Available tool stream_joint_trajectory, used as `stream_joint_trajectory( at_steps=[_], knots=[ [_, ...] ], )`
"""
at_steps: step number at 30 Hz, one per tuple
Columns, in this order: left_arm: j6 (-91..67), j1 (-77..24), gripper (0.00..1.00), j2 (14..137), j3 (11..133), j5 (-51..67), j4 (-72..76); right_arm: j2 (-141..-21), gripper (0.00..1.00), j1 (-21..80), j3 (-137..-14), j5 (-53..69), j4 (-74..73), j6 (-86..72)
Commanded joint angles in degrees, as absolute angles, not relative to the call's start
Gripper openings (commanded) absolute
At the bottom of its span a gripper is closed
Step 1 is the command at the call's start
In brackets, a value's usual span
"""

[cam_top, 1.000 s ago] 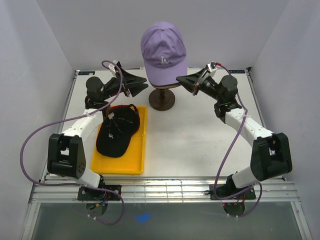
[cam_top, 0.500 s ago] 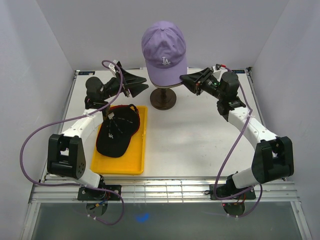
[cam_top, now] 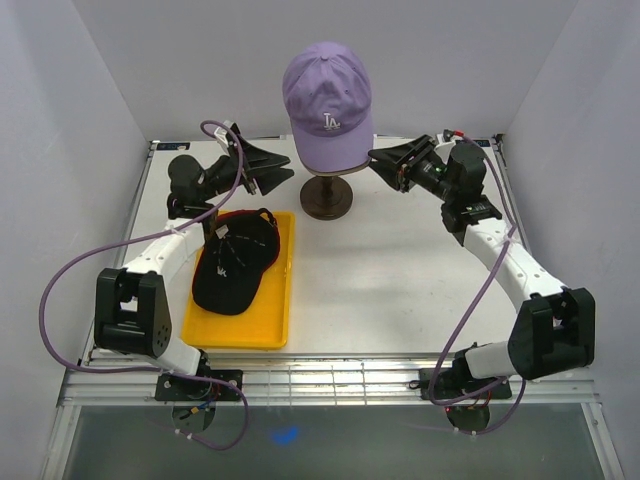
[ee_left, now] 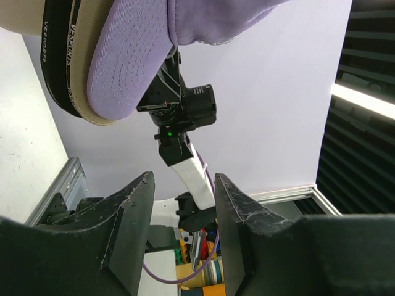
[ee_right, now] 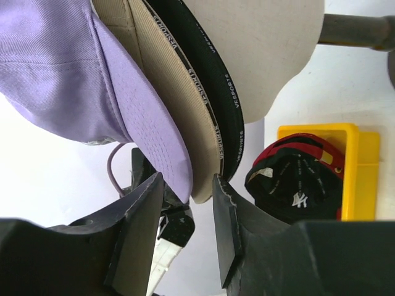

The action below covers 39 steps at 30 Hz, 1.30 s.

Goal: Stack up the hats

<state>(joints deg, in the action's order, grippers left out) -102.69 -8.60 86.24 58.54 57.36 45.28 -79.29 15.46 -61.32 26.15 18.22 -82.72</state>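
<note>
A lavender LA cap [cam_top: 327,100] sits on top of the mannequin head; in the right wrist view its brim [ee_right: 148,123] lies over a tan brim [ee_right: 185,117] and a black brim [ee_right: 217,92]. My right gripper [cam_top: 373,161] stands open at the brims' right edge, with the tips of the brims just above its gap [ee_right: 188,185] and not clamped. Left of the head, my left gripper [cam_top: 292,170] is open and empty, level with the brims [ee_left: 117,74]. A black NY cap [cam_top: 235,265] rests on a dark red cap [ee_right: 296,145] in the yellow tray [cam_top: 245,328].
The cream mannequin head [ee_right: 271,43] stands on a dark round stand [cam_top: 325,200] at the back middle of the white table. The tray lies front left, beside my left arm. White walls close in the back and both sides.
My right gripper has opened, let go of the lavender brim and drawn back a little to the right. The lavender cap has settled on the head. My left gripper has shifted slightly left.
</note>
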Motion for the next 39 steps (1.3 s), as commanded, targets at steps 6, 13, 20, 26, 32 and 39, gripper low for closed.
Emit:
stream_joint_trajectory(
  at_steps=[6, 13, 20, 26, 32, 39],
  knots=[
    [-97.7, -6.8, 0.54, 80.5, 57.0, 58.1, 42.3, -73.1, 0.47, 13.5, -60.9, 23.1, 12.0, -74.8],
    [-57.1, -3.8, 0.55, 70.6, 70.1, 41.6, -15.0, -66.0, 0.49, 14.0, -59.9, 20.2, 1.4, -61.7],
    [-39.0, -3.8, 0.53, 61.2, 70.8, 11.6, -39.7, -57.8, 0.49, 19.4, -54.9, 16.4, -6.9, -51.4],
    [-33.9, -3.8, 0.46, 58.8, 67.5, -1.9, -48.7, -55.9, 0.49, 26.3, -48.5, 12.7, -5.5, -49.8],
    [-30.5, -3.8, 0.51, 58.9, 63.7, -1.8, -49.4, -58.0, 0.49, 30.5, -45.5, 12.5, -3.0, -50.2],
    [-25.9, -3.9, 0.53, 59.9, 61.6, -3.7, -50.2, -60.8, 0.49, 33.7, -44.6, 11.2, -1.4, -50.0]
  ],
)
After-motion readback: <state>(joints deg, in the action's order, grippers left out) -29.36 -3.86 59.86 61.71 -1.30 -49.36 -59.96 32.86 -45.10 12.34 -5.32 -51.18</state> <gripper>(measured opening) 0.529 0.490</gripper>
